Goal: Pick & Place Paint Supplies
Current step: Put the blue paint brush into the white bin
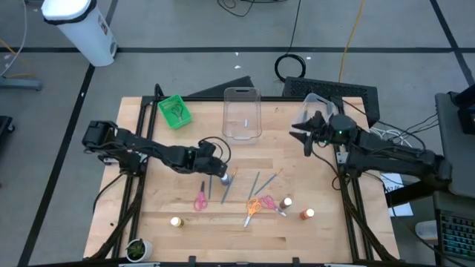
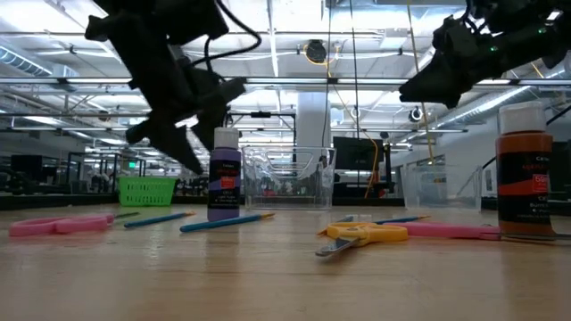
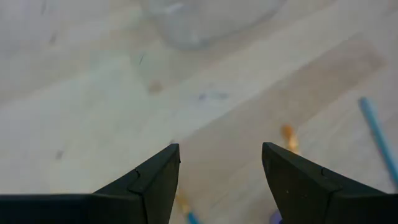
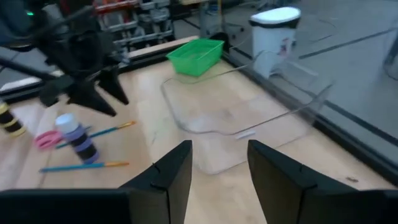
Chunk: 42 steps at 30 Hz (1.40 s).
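**Near edge of bench** (image 1: 148, 148)
- Yellow paint bottle (image 1: 176, 222): upright, alone, toward the left arm's side. Not collected.
- Orange paint bottle (image 1: 306, 214): upright, right arm's side. Not collected.
- Another bottle (image 1: 286, 202), colour not clear: just beside the pink scissors on the right. Not collected.

**Middle of bench**
- Orange-handled scissors (image 1: 253, 205): flat, touching or overlapping the pink scissors on the right (image 1: 269, 202).
- Pink scissors on the left (image 1: 200, 200): flat, by themselves.
- Paintbrushes (image 1: 256, 182): several lying loose between the two scissor groups.
- Purple paint bottle (image 2: 224, 174): upright, just beside the left end effector.
- Left end effector (image 1: 220, 171): fingers apart, gripping nothing, hanging just above the bench next to the purple bottle.

**Far half of bench**
- Clear tub (image 1: 243, 113), centre: small white object inside.
- Right end effector (image 1: 303, 132): raised, fingers parted, gripping nothing, waiting beside a second clear tub (image 1: 313, 106).
- Green bin (image 1: 174, 110), far left: contents cannot be made out.

**Progress, as judged:** nothing seems placed yet; every supply counted above lies on the bench. The purple bottle looks the likeliest first pick.
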Available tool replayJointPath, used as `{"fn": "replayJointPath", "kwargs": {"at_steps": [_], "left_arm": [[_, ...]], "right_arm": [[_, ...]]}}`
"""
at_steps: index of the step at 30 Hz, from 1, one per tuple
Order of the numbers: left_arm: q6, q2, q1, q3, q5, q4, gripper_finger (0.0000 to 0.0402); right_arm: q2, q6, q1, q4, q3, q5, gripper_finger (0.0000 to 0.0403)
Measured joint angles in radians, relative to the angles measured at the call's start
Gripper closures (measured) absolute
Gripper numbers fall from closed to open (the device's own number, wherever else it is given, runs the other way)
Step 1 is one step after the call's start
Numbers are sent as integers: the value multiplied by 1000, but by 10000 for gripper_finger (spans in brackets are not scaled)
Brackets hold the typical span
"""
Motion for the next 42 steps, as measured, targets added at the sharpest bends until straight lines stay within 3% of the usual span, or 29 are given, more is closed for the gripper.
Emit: {"fn": "replayJointPath", "kwargs": {"at_steps": [8,20,29,33,42], "left_arm": [[-269,8,-16,0,26,-207,165],[-249,166,1,3,41,-82,165],[-257,184,9,3,46,-65,167],[-251,185,10,1,46,-61,196],[-256,187,12,0,40,-49,316]], "right_arm": [[-2,-17,52,17,-11,0,260],[-2,-15,125,44,-11,0,261],[-2,-15,166,54,-11,0,264],[-2,-18,165,56,-11,0,266],[-2,-18,165,59,-11,0,269]]}}
